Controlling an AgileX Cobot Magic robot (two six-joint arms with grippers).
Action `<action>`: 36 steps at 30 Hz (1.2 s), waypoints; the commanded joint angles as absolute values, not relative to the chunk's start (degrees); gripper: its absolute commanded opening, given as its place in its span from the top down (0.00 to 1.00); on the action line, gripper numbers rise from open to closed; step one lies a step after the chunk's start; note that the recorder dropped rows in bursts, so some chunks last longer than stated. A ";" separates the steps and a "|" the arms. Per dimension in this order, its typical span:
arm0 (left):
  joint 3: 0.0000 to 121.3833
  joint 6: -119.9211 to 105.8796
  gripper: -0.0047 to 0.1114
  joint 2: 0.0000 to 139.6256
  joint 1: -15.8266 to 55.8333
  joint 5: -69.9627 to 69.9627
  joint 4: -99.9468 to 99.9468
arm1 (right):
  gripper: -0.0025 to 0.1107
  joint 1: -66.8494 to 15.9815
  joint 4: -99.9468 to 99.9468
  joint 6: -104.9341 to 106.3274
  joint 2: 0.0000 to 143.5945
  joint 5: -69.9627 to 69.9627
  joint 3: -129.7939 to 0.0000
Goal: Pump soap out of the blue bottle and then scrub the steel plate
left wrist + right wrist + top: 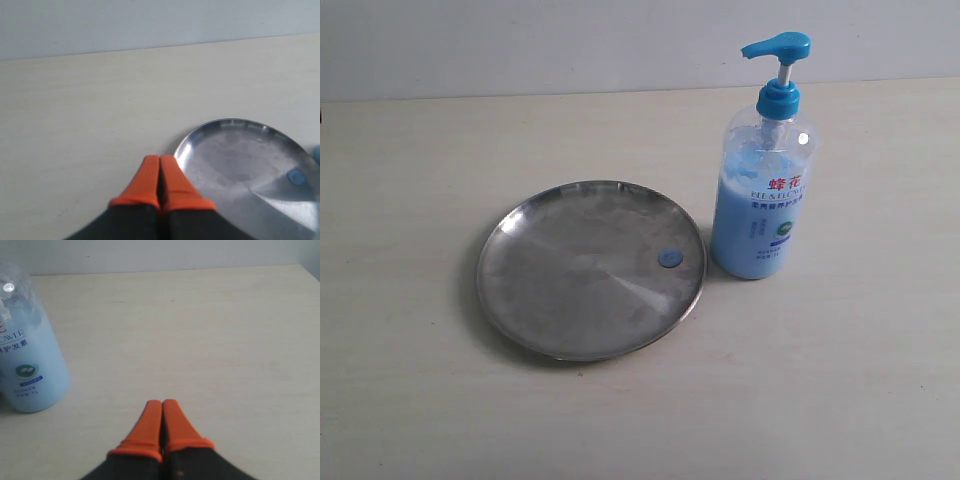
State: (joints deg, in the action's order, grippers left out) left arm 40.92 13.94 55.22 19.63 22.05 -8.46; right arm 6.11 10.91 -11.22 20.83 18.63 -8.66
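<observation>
Although neither arm shows in the exterior view, each wrist camera catches its own end effector close up. The left end effector (160, 159) has its orange fingertips pressed flat together with nothing between them, over bare bench (75, 125) near the rim of the steel plate (240, 165). The right end effector (162, 402) is likewise fully closed and empty, over open bench, with the blue bottle (30, 365) off to one side and apart from it. Farther out, the plate lies flat on the pale bench, with a small round blob of soap (668, 258) on its surface close to the rim on the bottle's side. The bottle stands upright just beside that rim, mostly full of pale blue liquid, its pump head raised and its spout turned toward the plate's side. Behind it runs a plain grey wall (520, 40).
</observation>
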 commanded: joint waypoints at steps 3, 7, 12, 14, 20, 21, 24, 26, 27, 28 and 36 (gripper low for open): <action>41.44 13.09 0.96 55.37 20.05 21.09 -7.85 | 0.98 6.40 10.87 -11.10 20.83 17.90 -9.00; 41.44 12.53 0.96 55.37 20.05 21.09 -7.69 | 0.98 6.40 10.87 -11.10 20.83 17.90 -9.00; 41.44 12.38 0.96 55.37 20.05 21.09 -7.69 | 0.98 6.40 10.87 -11.10 20.83 17.90 -9.00; 41.44 12.38 0.96 55.37 20.05 21.09 -7.69 | 0.98 6.40 10.87 -11.10 20.83 17.90 -9.00; 41.44 11.24 0.96 55.37 20.05 21.09 -7.69 | 0.98 6.40 10.87 -11.10 20.83 17.90 -9.00; 41.44 10.97 0.96 55.37 20.05 21.09 -7.55 | 0.98 6.40 10.87 -11.10 20.83 17.90 -9.00; 41.44 9.23 0.96 55.37 20.05 20.81 -6.29 | 0.98 6.40 10.87 -11.10 20.83 17.90 -9.00; 41.44 9.01 0.96 55.37 20.05 20.71 -6.03 | 0.98 6.40 10.87 -11.10 20.83 17.90 -9.00; 41.44 9.01 0.96 55.37 20.05 20.59 -6.02 | 0.98 6.40 10.87 -11.10 20.83 17.90 -9.00; 41.44 9.01 0.96 55.37 20.05 20.59 -6.02 | 0.98 6.40 10.87 -11.10 20.83 17.90 -9.00; 41.44 8.98 0.96 56.18 20.05 20.59 -6.02 | 0.98 6.40 10.87 -11.10 20.83 17.90 -9.00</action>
State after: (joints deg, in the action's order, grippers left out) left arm 40.92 9.26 55.44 19.63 21.37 -6.48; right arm 6.11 10.91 -11.22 20.83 18.63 -8.66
